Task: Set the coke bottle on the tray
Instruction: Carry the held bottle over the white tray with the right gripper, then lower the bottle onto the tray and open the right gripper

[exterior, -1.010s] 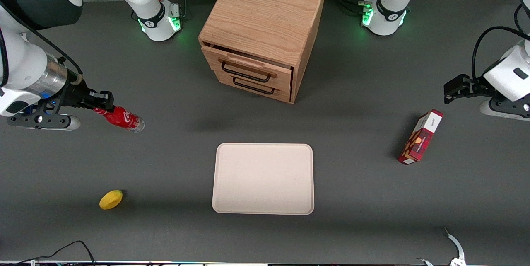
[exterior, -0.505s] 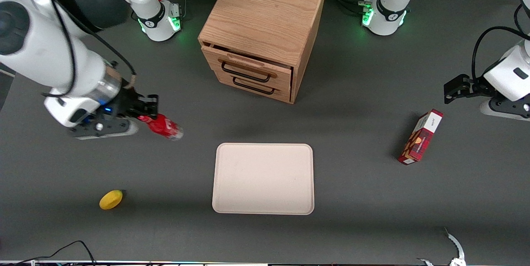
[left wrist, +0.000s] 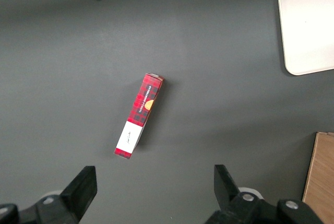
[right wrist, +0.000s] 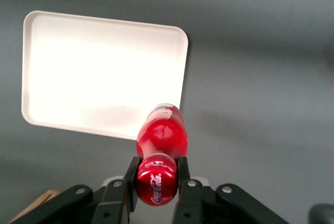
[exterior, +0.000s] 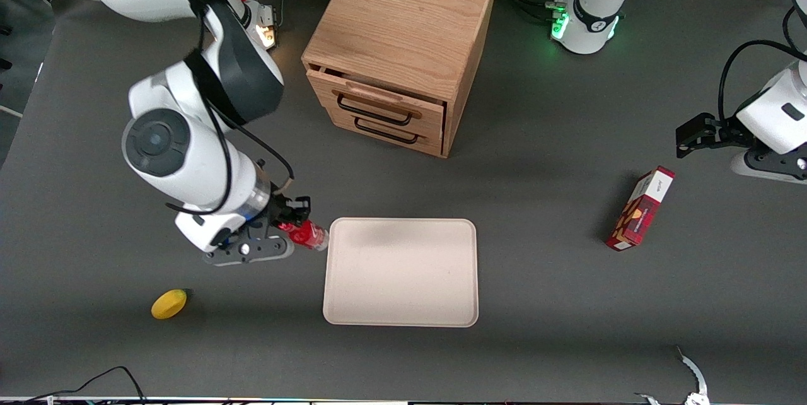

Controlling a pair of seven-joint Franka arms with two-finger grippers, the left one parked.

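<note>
Front view, scanning across from the working arm's end: lemon point(exterior: 169, 303) lying alone on the table, nearer the camera than the gripper point(exterior: 293, 226). Gripper clamped on the cap end of the coke bottle point(exterior: 307, 235), fingers closed snugly around the neck, bottle carried clear of the table. Bottle's long axis running from the jaws nearly straight down, clear base lowest, just short of the tray's rim at the corner nearest the arm. That is the relation to watch: tray lying off to the side of the hanging bottle, so probably only a short carry onward, then a lowering. Wooden drawer cabinet point(exterior: 398, 52) farther from the camera than the tray, well apart from it. Red carton box point(exterior: 640, 207) lying toward the parked arm's end.

Right wrist view: red cap pinched between the two fingers point(right wrist: 130, 182), bottle point(right wrist: 162, 136) pointing away, its base overlapping the tray's point(right wrist: 104, 72) edge. Height above the tray hard to judge. Whether the base hangs over the tray or just beside it, impossible to settle. Label lettering mostly turned away.
</note>
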